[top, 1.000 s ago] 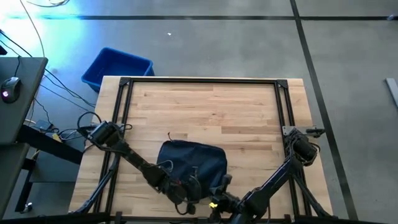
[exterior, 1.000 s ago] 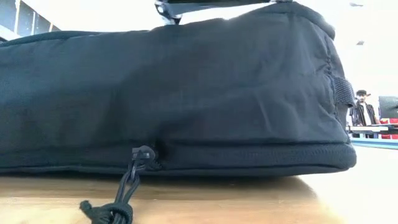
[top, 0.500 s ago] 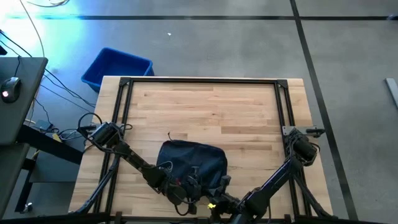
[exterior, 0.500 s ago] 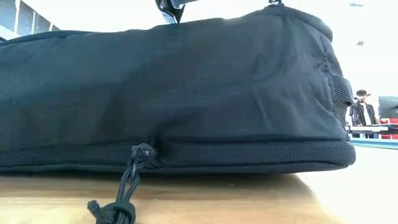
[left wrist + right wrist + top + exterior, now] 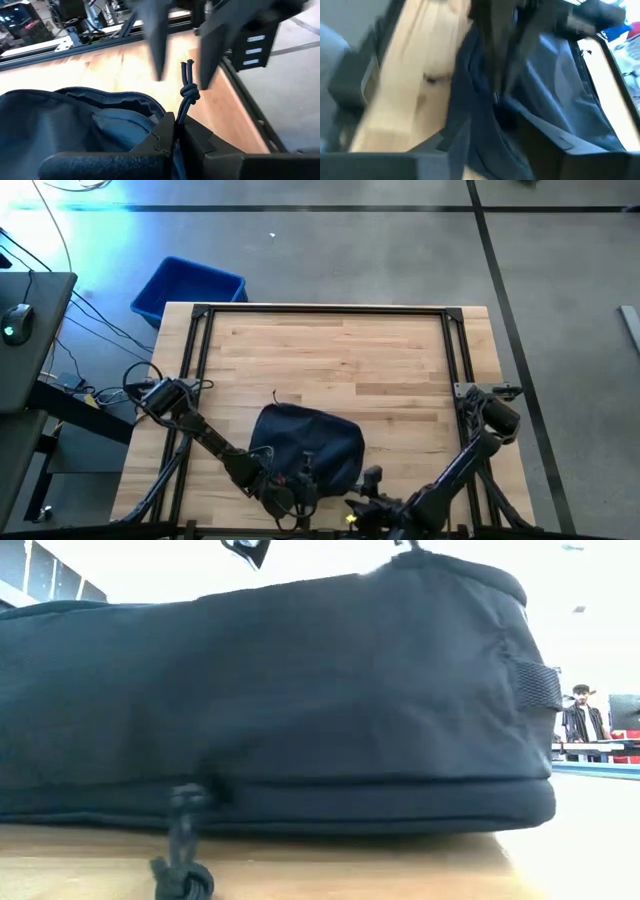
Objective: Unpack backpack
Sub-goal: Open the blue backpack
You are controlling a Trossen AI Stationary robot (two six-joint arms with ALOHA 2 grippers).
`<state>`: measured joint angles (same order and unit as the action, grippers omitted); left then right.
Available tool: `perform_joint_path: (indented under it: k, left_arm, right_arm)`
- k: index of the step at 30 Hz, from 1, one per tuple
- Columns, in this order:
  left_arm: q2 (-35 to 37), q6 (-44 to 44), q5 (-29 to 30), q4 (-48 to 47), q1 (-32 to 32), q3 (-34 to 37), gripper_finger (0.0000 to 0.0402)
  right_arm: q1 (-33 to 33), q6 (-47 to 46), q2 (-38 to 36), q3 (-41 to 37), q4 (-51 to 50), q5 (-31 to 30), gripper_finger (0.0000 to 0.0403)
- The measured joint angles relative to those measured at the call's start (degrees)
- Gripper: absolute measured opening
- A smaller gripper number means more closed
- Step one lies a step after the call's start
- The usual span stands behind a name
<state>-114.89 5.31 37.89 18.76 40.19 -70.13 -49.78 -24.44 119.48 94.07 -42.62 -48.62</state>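
Now my left hand [image 5: 176, 131] is pinching a knotted black zipper cord [image 5: 187, 95] at the backpack's [image 5: 305, 440] near edge, fingers together on it. That dark navy bag is lying flat at six o'clock on the worktop [image 5: 330, 360], partly unzipped. My right hand [image 5: 368, 485] is sitting at the bag's five o'clock corner; its fingers are apart.

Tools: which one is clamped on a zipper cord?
The left tool, shut on the knotted zipper cord of the backpack; the right tool stands open, its fingers either side of the cord's end.
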Motion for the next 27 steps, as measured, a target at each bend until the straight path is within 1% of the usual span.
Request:
perform_joint_path:
  k: [3,7,10,13,15,17,20,22,23,24,27]
  left_arm:
    - [0.00,0.00,-0.07,-0.09,0.59,0.00,0.0000]
    - [0.02,0.04,-0.11,-0.13,0.87,0.00,0.0000]
    - [0.02,0.04,-0.33,-0.28,0.80,0.00,0.0000]
    - [0.04,0.04,-0.33,-0.61,0.80,0.00,0.0000]
    - [0.04,0.04,-0.33,-0.75,0.80,0.00,0.0000]
    - [0.04,0.06,-0.03,-0.81,0.88,0.00,0.0000]
    - [0.20,0.41,0.16,-1.49,1.37,0.00,0.0000]
    - [0.50,2.71,0.42,-4.03,2.00,0.00,0.0000]
    - [0.68,4.26,1.20,-5.95,2.48,0.00,0.0000]
    - [0.89,5.97,2.25,-8.00,3.11,0.00,0.0000]
    - [1.54,11.02,6.91,-14.93,5.21,0.00,0.0000]
  right_arm:
    - [0.80,2.90,0.40,-3.49,3.13,-0.72,0.0207]
    - [2.10,12.54,0.43,-6.88,14.71,0.09,0.0242]
    - [2.83,17.59,0.43,-8.03,20.06,-0.47,0.0250]
    - [3.92,18.31,0.41,-8.03,20.41,1.11,0.0243]
    - [4.55,17.51,0.65,-8.05,20.14,3.21,0.0223]
    - [4.93,16.90,1.30,-8.05,20.18,5.02,0.0190]
    - [4.75,16.35,2.56,-8.05,19.96,6.69,0.0114]
    - [4.27,14.11,2.67,-8.10,18.71,6.54,0.0050]
    - [3.91,13.02,2.48,-8.00,17.61,6.12,0.0026]
    - [3.54,12.06,2.34,-7.90,16.05,5.10,0.0015]
    - [2.41,5.97,2.24,-7.40,9.33,0.91,0.0012]
